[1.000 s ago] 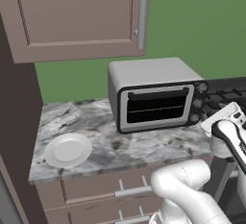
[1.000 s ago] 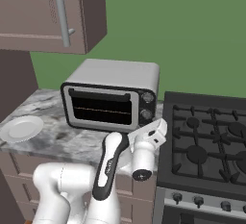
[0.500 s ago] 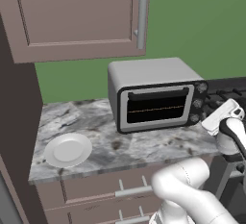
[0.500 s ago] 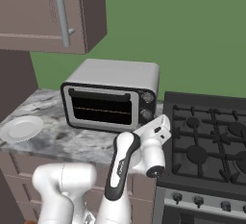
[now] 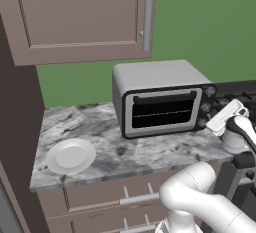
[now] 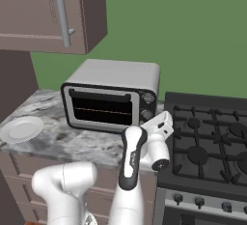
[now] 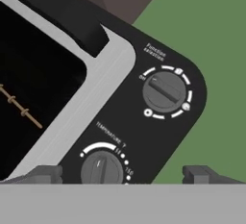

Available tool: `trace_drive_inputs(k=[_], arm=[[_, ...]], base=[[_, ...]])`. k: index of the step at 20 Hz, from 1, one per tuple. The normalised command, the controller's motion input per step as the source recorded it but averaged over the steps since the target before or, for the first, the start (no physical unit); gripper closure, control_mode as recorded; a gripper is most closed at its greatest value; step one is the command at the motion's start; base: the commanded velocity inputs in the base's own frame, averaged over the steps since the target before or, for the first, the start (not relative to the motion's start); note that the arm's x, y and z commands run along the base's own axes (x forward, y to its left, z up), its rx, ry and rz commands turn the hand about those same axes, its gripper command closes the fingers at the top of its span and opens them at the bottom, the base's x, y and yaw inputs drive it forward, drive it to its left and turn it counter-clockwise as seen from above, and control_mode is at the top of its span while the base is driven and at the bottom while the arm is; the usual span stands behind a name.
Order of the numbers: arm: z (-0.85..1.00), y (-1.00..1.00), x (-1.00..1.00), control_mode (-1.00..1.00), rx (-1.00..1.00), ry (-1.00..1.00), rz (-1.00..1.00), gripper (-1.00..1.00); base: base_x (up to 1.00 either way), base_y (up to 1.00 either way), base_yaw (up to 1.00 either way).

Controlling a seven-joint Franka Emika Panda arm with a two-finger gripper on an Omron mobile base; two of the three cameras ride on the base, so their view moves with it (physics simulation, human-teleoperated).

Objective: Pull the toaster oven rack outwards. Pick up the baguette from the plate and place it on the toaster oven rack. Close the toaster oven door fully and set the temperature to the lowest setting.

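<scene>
In the hand view the claw stands wide open and empty, its fingertips flanking the temperature knob of the toaster oven; the function knob sits just beyond. The base views add the toaster oven door, shut, and the plate well off to the claw's left on the counter, with bare marble between

1. One toaster oven, just ahead of the end effector.
2. Three knobs on its front strip; two show in the hand view.
3. One white plate, well off to the end effector's left.
4. One upper cabinet.
5. One stove.
</scene>
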Motion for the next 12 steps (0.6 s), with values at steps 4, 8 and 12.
trace_drive_inputs(k=[4,8,12], arm=[[-0.12,0.00,0.15,-1.00,0.00,0.00,0.00,-1.00],[0.00,0.00,0.04,-1.00,0.00,0.00,0.00,-1.00],[0.00,0.00,0.00,-1.00,0.00,0.00,0.00,-1.00]], base=[[0.00,0.00,0.00],[0.00,0.00,0.00],[0.00,0.00,0.00]])
